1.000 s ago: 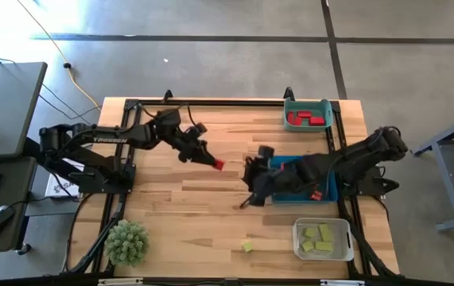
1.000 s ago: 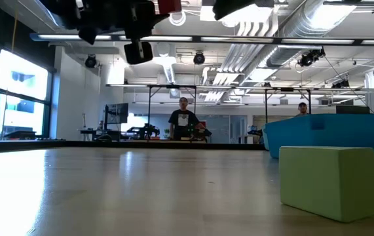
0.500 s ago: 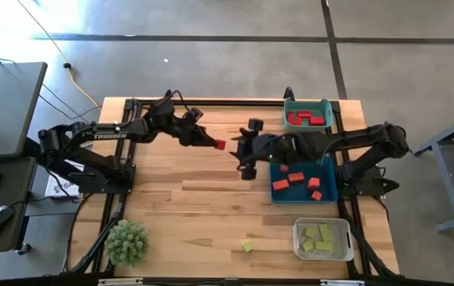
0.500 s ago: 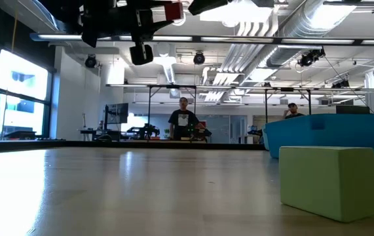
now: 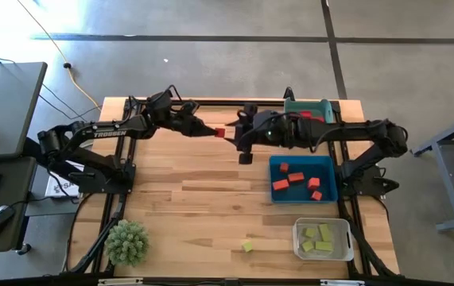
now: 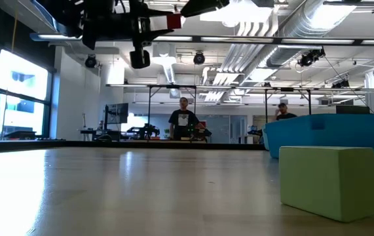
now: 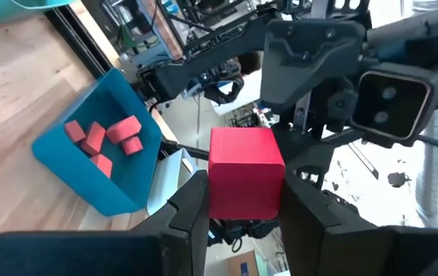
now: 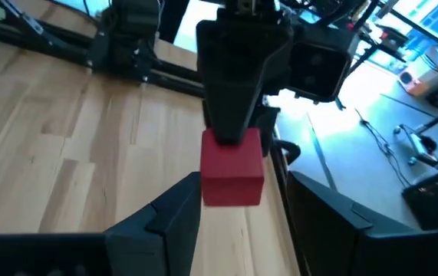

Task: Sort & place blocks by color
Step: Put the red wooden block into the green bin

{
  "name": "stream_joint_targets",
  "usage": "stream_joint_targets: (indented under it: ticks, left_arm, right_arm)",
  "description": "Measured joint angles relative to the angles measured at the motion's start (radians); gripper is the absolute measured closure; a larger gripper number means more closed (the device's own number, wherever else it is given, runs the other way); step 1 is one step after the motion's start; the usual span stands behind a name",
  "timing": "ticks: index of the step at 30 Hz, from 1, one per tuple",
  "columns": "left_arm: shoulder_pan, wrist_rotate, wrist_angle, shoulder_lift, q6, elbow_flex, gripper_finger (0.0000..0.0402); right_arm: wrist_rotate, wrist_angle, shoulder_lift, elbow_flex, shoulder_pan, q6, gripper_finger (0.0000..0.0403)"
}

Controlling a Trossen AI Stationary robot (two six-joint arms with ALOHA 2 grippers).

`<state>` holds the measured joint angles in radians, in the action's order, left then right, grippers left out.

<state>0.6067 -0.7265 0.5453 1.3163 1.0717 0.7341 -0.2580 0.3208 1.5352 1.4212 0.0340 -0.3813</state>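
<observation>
Above the pale wooden table (image 5: 195, 191), near the half-hidden teal bin (image 5: 310, 106), the left gripper (image 5: 211, 132) pinches a small red cube block (image 5: 220, 133), no long axis. Right gripper (image 5: 234, 137) faces it, fingers spread either side, contact unclear. Open workshop behind, two people standing.

Grey concrete floor (image 5: 211, 71) surrounded the wooden desk (image 5: 203, 199); open ceiling with exposed ducts (image 6: 285, 26), strip lights, bright windows (image 6: 16, 85), two people (image 6: 184, 121) in the distance.

Pale green block (image 6: 329, 180) close on table (image 6: 141, 190); red block (image 6: 172, 21) overhead, seemingly gripper-held.
</observation>
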Motion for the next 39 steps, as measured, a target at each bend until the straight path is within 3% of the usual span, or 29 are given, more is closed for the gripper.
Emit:
stream_joint_targets:
  ticks: [10, 33, 39]
  left_arm:
    - [0.011, 0.009, 0.041, 0.000, 0.020, 0.000, 0.0306]
    - [0.013, 0.069, 0.113, 0.002, 0.078, 0.000, 0.0305]
    - [0.020, 0.068, 0.111, 0.010, 0.077, 0.000, 0.0305]
  right_arm:
    - [0.233, -0.013, 0.000, 0.000, 0.097, -0.007, 0.0222]
    - [0.291, -0.124, 0.024, -0.001, 0.150, -0.098, 0.0222]
    - [0.295, -0.140, 0.037, -0.001, 0.152, -0.094, 0.0260]
